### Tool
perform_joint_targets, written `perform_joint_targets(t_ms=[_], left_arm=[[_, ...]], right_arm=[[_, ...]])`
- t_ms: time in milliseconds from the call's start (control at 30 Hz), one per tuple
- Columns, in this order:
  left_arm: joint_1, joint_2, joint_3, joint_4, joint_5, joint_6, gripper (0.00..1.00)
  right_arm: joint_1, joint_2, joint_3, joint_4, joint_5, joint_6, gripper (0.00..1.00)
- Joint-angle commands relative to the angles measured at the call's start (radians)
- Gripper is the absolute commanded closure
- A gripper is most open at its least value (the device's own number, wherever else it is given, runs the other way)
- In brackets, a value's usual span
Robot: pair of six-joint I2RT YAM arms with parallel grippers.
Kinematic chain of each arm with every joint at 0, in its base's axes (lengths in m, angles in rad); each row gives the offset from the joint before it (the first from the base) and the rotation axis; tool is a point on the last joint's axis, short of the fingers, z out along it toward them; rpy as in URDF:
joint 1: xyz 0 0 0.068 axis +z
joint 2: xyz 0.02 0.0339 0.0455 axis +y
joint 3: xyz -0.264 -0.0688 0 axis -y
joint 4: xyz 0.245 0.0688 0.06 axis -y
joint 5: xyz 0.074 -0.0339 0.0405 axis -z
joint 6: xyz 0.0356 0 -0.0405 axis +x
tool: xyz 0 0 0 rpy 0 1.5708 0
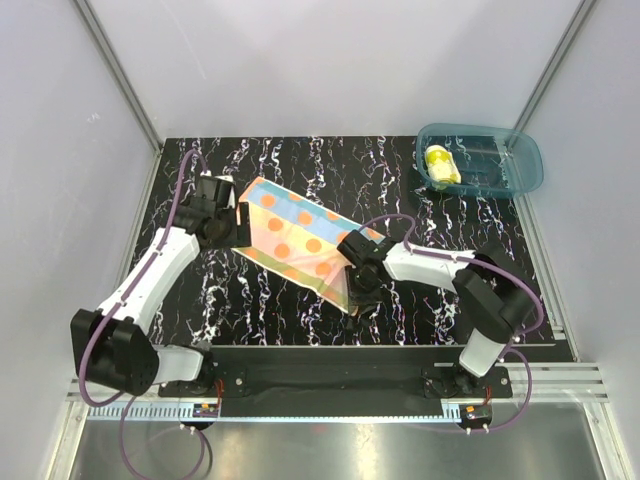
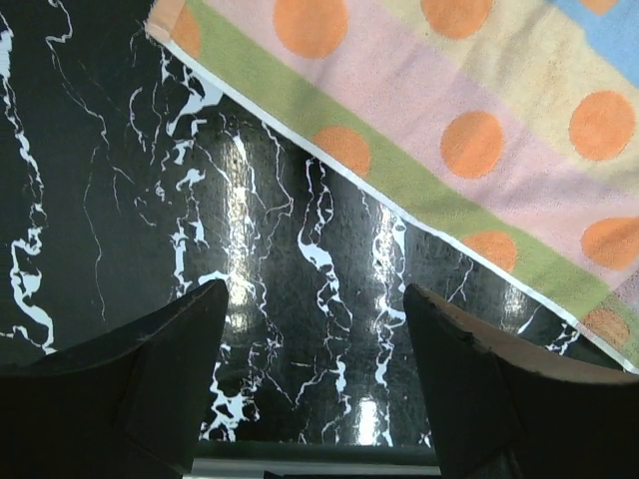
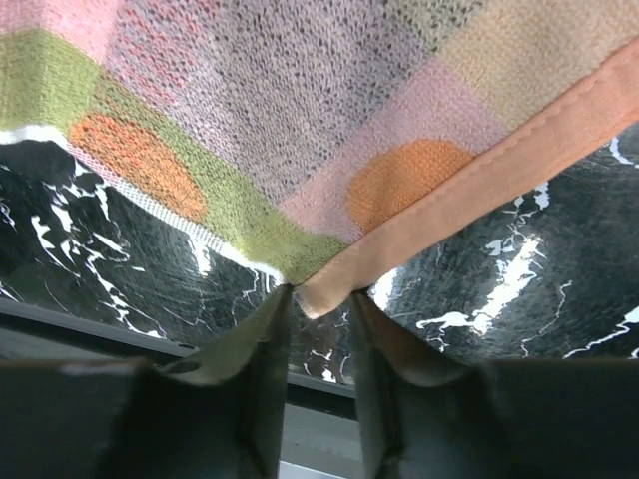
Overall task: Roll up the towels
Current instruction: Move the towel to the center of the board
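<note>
The orange towel point(image 1: 295, 235), striped with orange dots and blue patches, lies spread flat and slanted on the black marble table. In the right wrist view its near corner point(image 3: 318, 287) sits between the narrowly spaced fingers of my right gripper point(image 3: 319, 294), touching both fingertips. From above, that gripper point(image 1: 352, 285) is at the towel's near right corner. My left gripper point(image 1: 235, 225) hangs open at the towel's left edge; its wrist view shows bare table between the fingers of the gripper point(image 2: 318, 289), with the towel point(image 2: 479, 130) just beyond. The yellow towel point(image 1: 441, 165) lies bunched in the bin.
A translucent teal bin point(image 1: 520, 170) stands at the far right corner of the table point(image 1: 250, 300). Pale walls and metal rails close in the table on the left, right and far sides.
</note>
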Motion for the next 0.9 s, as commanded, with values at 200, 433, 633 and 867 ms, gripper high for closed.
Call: perform_joint_targets(t_ms=[200,433,633,867], left_arm=[[0.012,-0.058,-0.035,0.099,-0.038,0.024,0.24],[0.012,-0.064,-0.041,0.101,-0.04,0.023,0.24],[0.012,-0.05,-0.046,0.095,-0.047,0.017,0.23],[0.015,-0.018,-0.047,0.067,0.008,-0.052,0.23]], right_arm=[[0.004,0.019,0.045,-0.111,0.184,-0.02,0.94],[-0.091,-0.095,0.04,-0.248,0.328,-0.032,1.0],[-0.361,-0.207,-0.024,-0.214,0.302,-0.067,0.83],[-0.507,-0.238,0.036,-0.205,0.304,-0.128,0.09]])
